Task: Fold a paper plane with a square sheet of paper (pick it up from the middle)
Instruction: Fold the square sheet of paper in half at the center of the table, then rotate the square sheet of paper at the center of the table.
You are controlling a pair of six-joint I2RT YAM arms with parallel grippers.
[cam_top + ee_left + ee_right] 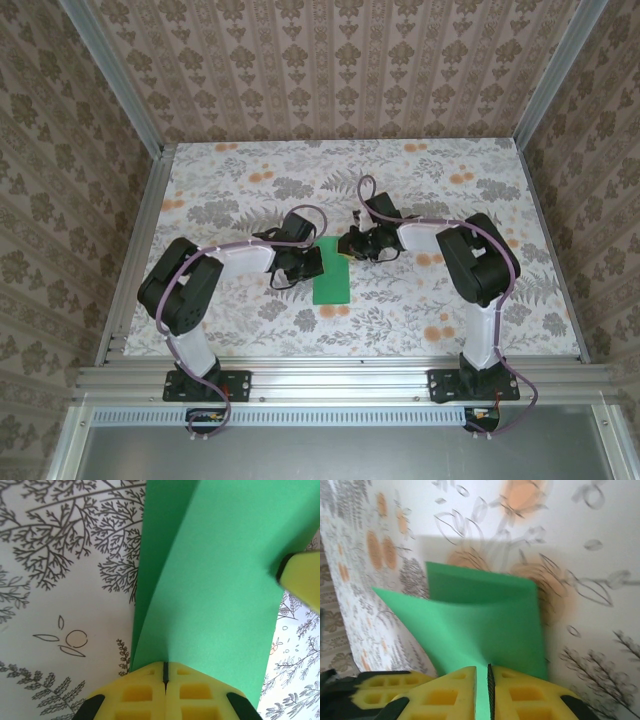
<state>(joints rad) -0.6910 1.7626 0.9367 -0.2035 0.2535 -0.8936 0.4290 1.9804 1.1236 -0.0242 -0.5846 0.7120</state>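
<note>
Top external showed the square sheet of paper lying mid table, partly folded, between both arms. Left gripper was clamped on one edge, right gripper pinching another.

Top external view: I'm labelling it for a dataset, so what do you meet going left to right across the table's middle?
Left gripper → paper → right gripper

Right hand tight on the square sheet of paper, folded.
</note>
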